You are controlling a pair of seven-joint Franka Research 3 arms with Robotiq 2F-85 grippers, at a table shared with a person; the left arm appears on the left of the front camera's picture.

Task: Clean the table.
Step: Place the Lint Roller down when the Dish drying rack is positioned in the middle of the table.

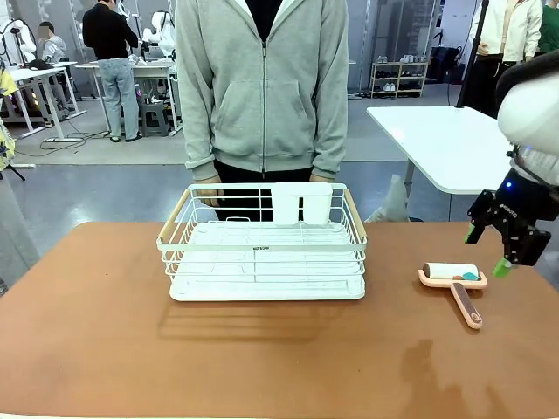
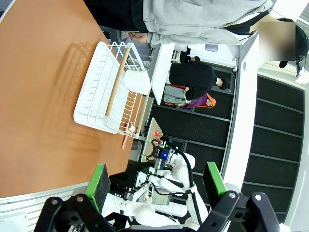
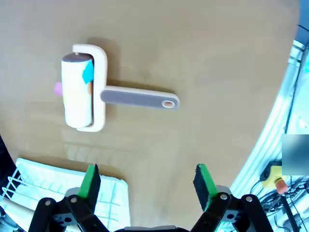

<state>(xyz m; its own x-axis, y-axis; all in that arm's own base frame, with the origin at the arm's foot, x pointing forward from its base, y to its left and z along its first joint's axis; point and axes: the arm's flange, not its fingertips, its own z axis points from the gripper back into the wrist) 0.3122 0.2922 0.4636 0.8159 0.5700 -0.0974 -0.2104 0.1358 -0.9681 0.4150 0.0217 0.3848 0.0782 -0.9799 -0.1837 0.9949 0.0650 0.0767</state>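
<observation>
Now we note the table (image 1: 105, 340) spanning the front view from edge to edge, its far edge against the person (image 1: 262, 87) in a grey hooded top. A white wire rack (image 1: 262, 249) with wooden side handles sits near the middle of the far edge; the person's hands rest at its far corners. A white cup-like holder (image 1: 301, 205) hangs on the rack's far rail.

Toward the table's right edge lies a lint roller (image 1: 454, 284): white roll in a peach frame, brownish handle pointing toward the near edge. Small teal and pink scraps cling to the roll.

Our right gripper (image 1: 487, 250) hangs above the right edge, just beyond the roller, jaws wide apart and holding nothing. In the right wrist view the gripper (image 3: 147, 181) shows both green pads (image 3: 90, 181) spread, bare tabletop between them, the roller (image 3: 84, 92) lying free farther off and a rack corner (image 3: 67, 186) near one finger.

Our left gripper (image 2: 157, 181) in its own wrist view also stands open, pads (image 2: 99, 181) well apart, nothing between them. That view shows the table (image 2: 43, 96) tilted, the rack (image 2: 108, 94) on it, and the other arm (image 2: 169, 162) farther off.

A faint darker patch (image 1: 428, 367) marks the top near the near edge, right of centre.
</observation>
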